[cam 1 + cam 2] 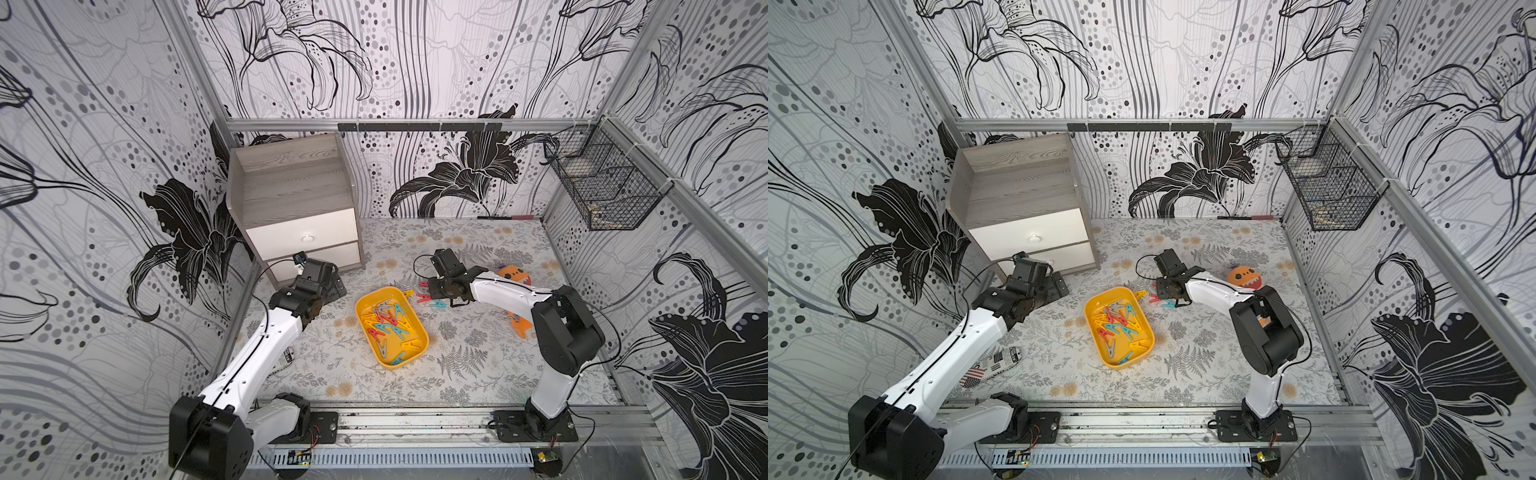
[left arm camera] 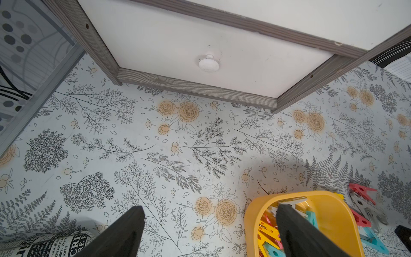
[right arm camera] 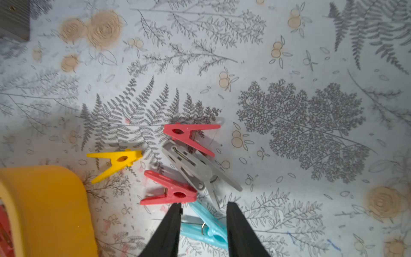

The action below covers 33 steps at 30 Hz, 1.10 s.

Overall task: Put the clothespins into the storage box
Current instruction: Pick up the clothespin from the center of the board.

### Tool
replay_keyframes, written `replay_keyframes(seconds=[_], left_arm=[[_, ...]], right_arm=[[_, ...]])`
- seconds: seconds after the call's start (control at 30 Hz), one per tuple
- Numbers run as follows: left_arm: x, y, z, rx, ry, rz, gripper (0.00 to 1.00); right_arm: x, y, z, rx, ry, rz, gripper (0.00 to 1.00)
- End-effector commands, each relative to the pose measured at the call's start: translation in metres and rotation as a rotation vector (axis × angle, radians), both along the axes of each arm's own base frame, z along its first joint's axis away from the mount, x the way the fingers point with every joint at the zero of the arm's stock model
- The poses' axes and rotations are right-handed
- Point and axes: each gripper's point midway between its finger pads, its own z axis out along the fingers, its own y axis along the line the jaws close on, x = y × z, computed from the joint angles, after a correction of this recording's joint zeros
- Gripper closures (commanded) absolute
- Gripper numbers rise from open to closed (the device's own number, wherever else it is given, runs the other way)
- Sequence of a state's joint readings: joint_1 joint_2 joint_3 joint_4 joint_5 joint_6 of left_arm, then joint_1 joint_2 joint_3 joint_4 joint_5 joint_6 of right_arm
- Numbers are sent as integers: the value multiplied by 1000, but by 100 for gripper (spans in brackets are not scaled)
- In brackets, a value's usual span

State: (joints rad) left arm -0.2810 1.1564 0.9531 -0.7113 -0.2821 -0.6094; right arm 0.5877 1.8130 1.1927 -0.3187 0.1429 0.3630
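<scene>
Right wrist view is showing the right fingers [image 3: 169, 231] parted, straddling a teal clothespin [image 3: 209, 227] on the counter [image 3: 289, 55] near the storage box [image 3: 44, 200]; closing would likely be catching the teal clothespin, while the left fingers [image 2: 120, 233] are gaping empty.

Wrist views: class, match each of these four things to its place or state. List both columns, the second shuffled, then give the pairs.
Things
1. teal clothespin
2. yellow clothespin
3. grey clothespin
4. left gripper

Places or states
A. alone beside the box
B. open, holding nothing
C. between the right gripper's fingers
D. between two red clothespins

Pairs: 1-C, 2-A, 3-D, 4-B
</scene>
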Motion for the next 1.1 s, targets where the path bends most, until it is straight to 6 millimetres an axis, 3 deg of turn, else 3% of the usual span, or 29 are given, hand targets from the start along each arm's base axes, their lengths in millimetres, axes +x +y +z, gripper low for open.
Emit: replay_keyframes(seconds=[0.0,0.37,0.73,0.87,1.03,1.07], left_arm=[[8,-1,10,2,-41,10,3],[7,1,16,13,-42,10,3],[8,0,17,13,-44,8,3],[8,1,17,15,-46,10,3],[7,-2,11,2,-39,-2,3],[7,-4,10,-6,-38,-6,3]], right_arm=[[-15,-7,-24,-57,78,53,63],[-17,-5,-51,-85,145,65,65],[-36,-14,-45,-77,154,80,87],[-44,-17,-30,-61,144,89,91],[-42,-7,14,24,69,108,92],[-40,-1,33,65,35,120,92]])
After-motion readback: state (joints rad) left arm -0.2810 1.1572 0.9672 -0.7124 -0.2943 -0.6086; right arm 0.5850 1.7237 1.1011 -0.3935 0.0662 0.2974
